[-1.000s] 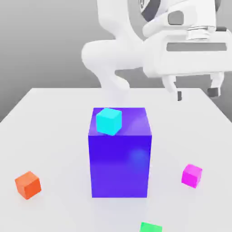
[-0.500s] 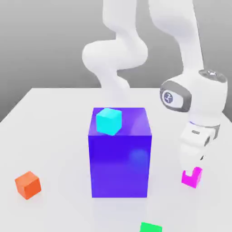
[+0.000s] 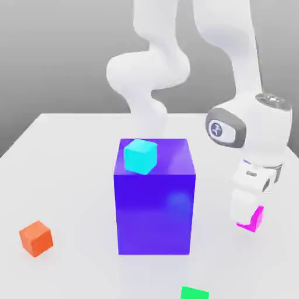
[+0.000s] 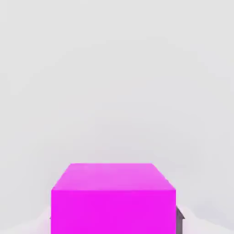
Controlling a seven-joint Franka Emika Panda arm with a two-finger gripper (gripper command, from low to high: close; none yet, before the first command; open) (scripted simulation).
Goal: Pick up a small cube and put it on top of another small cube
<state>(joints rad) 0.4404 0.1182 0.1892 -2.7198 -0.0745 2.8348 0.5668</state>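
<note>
The small cube [image 3: 256,221], plain magenta-pink, is at the exterior view's right, low over the white table [image 3: 70,175]. My gripper [image 3: 248,215] points down and is shut on it, and the white hand covers most of the cube. Whether the cube still touches the table I cannot tell. In the hand view the small cube [image 4: 113,196] is large and close, with a dark finger [image 4: 179,220] pressed against its side. A cyan cube [image 3: 140,156] rests on top of the big blue-purple block [image 3: 155,198] in the middle of the table, to the exterior view's left of my gripper.
An orange cube [image 3: 36,237] lies at the exterior view's front left. A green cube [image 3: 194,293] shows at the front edge of that view. The tall blue-purple block stands between the orange cube and my gripper. The arm's white links rise behind the block.
The arm came down from high above the table to the magenta cube. Its fingers, open around the cube half a second ago, have shut on it, and the cube sits slightly higher.
</note>
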